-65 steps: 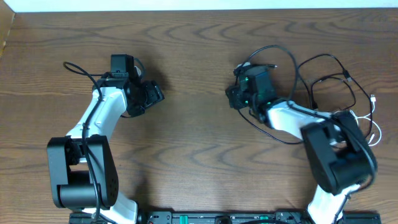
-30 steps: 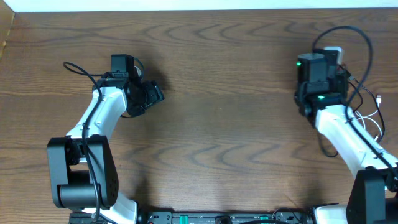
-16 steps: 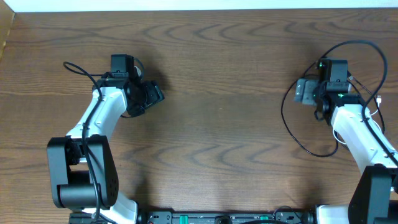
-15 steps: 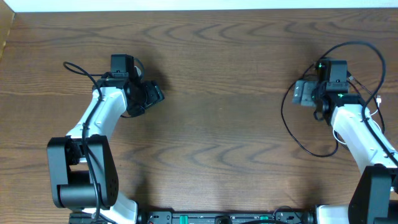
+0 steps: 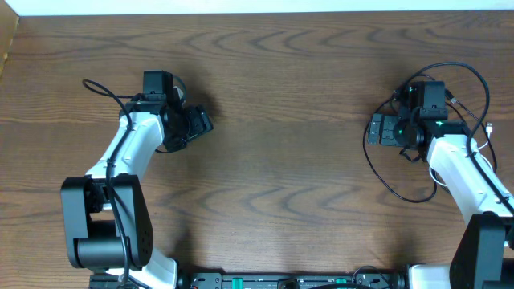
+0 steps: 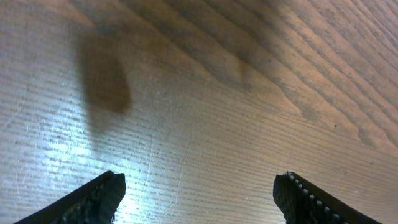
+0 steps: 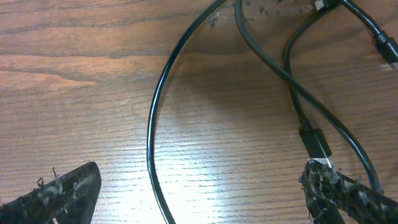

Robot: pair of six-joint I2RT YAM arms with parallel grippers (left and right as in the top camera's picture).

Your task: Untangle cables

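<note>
Thin black cables (image 5: 379, 173) lie looped on the wooden table at the right, around my right arm; another black loop (image 5: 462, 67) arcs behind it. A white cable's end (image 5: 487, 127) shows near the right edge. My right gripper (image 5: 376, 130) is open and low over the table. In the right wrist view a black cable (image 7: 152, 124) runs between the spread fingers (image 7: 199, 199), touching neither. Two more black cables cross at the right, one with a plug (image 7: 316, 143) by the right finger. My left gripper (image 5: 199, 122) is open and empty over bare wood (image 6: 199, 199).
The table's far edge (image 5: 257, 11) runs along the top of the overhead view. The left arm's own thick black wire (image 5: 100, 88) loops out at the far left. The arm bases stand at the front edge.
My right arm has swung from the table's middle to the right side, and the black cable loop has come with it. In the last half second the gripper shifted slightly left. The left arm has not moved.
</note>
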